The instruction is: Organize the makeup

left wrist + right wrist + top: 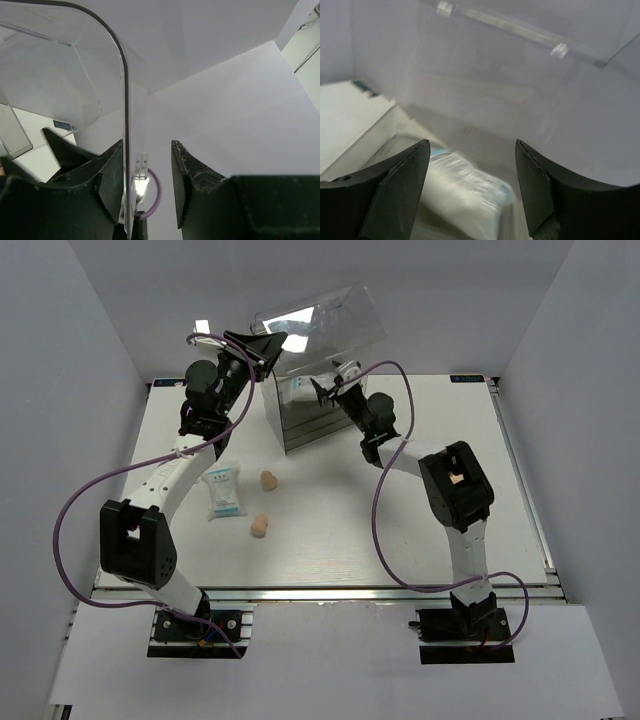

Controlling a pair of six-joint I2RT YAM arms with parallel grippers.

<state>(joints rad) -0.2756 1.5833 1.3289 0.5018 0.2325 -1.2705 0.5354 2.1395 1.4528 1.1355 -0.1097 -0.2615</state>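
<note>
At the far left of the table, my left claw [258, 348] is up at the lid [325, 320]. Its jaws are apart, and the lid's thin edge stands between them, lying against one finger (propped, I judge, not pinched). Below it on the table lie a sachet [224, 492] and, just right of that, the far sponge [268, 480] and near sponge [260, 527], all apart from each other. Right again stands the box [305, 430], open at the top. My right claw [471, 147] hangs over it, jaws wide with nothing between them. A second sachet [465, 195], blurred, lies inside beneath.

I take the step to be filling the box: one sachet in, at least four pieces outside. Next I should lift the right claw straight out without catching lid or wall, then reach across for a sponge with the left holding the lid up. The lid overhangs the opening, and my left arm crowds the sachet's side. The stick and tube I cannot find.
</note>
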